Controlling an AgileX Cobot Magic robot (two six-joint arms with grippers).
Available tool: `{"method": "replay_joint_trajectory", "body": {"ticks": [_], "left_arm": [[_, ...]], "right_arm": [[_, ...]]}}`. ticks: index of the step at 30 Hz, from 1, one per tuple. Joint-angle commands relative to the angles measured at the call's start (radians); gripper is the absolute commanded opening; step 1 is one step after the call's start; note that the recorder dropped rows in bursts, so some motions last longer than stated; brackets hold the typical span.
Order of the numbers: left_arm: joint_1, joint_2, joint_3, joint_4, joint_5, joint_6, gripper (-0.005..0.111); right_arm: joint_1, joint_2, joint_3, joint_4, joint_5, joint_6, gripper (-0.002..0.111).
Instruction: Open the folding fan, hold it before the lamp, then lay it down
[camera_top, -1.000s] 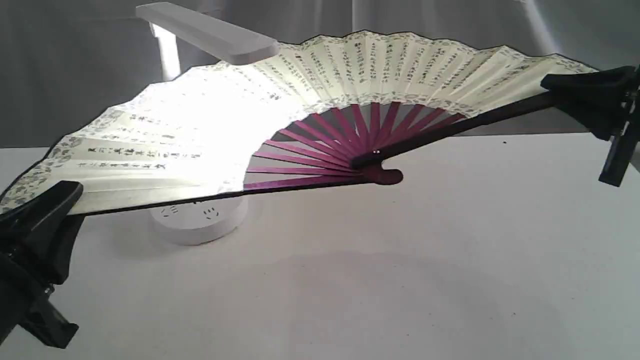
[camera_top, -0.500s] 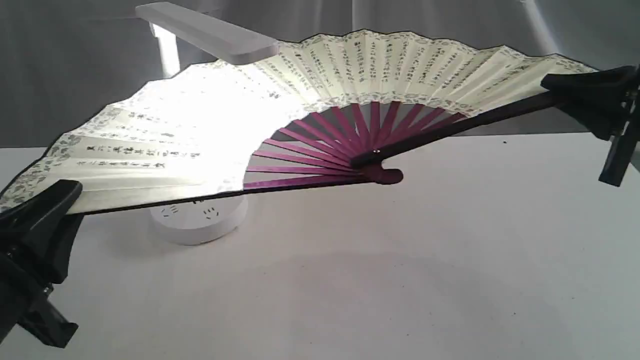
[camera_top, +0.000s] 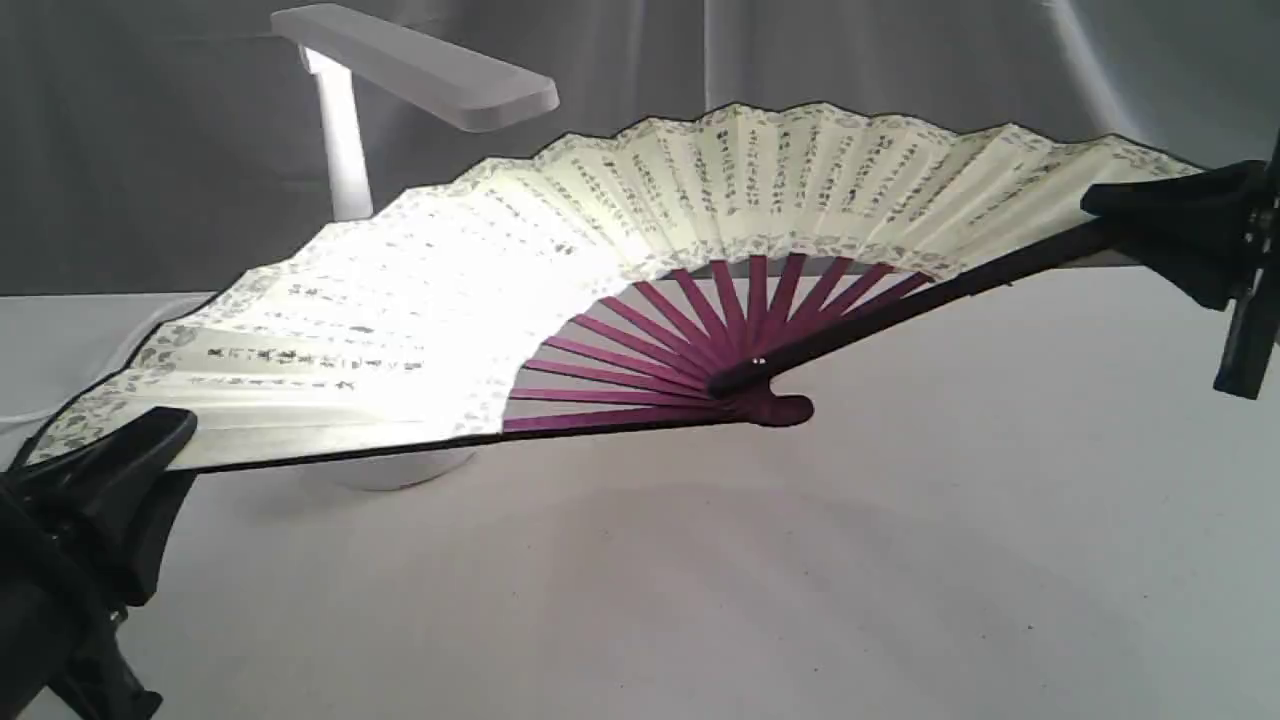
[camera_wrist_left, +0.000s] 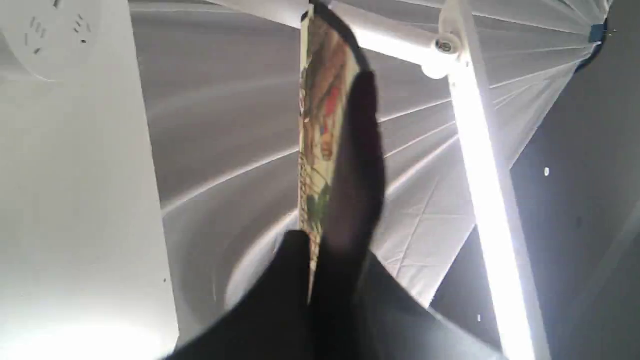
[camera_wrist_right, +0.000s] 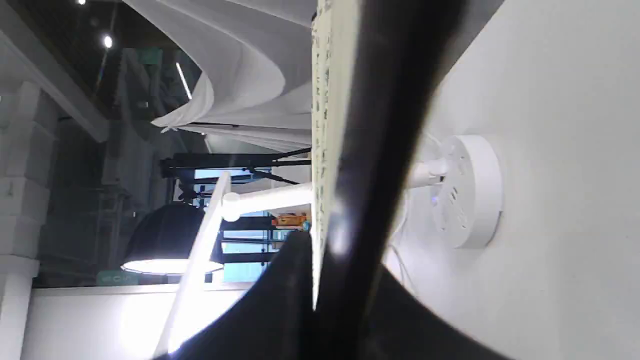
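**Open fan held over the desk, lamp partly hidden behind it**

The white desk (camera_top: 900, 560) fills the lower part of the exterior view, with a grey curtain (camera_top: 900, 50) behind it. The folding fan (camera_top: 760, 180) is spread wide and held up in front of the lamp (camera_top: 420, 65), tilted, with its calligraphy side facing the camera. The left part of the paper is washed out by glare, so the writing there is hard to read. The fan's pivot (camera_top: 775, 405) hangs in the air, well clear of the desk.

The lamp's flat head and upper post rise above the paper. Its round base (camera_top: 400, 470) is almost wholly hidden, with only a sliver showing under the fan's lower edge.

The left claw (camera_top: 165, 435) is clenched on the fan's left guard, and its arm is cut off at the frame corner. The right claw (camera_top: 1105, 195) grasps the right guard, with its body cropped at the frame edge. Both wrist views show the fan edge-on between dark, blurred fingers (camera_wrist_left: 350, 210).
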Motion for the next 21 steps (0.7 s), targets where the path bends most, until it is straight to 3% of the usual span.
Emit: {"method": "replay_joint_trajectory", "body": {"ticks": [1,13,21], "left_arm": [[0.019,-0.016,-0.028,-0.131,0.016,0.006,0.000],[0.019,-0.008,-0.127,-0.175,0.172,0.169,0.000],[0.019,0.129,-0.198,-0.156,0.165,0.176,0.000]], "right_arm": [[-0.025,0.001,-0.004,-0.042,-0.106,-0.023,0.000],[-0.124,0.065,-0.004,-0.069,-0.108,-0.023,0.000],[-0.143,0.113,-0.004,-0.078,-0.123,-0.030,0.000]]}}
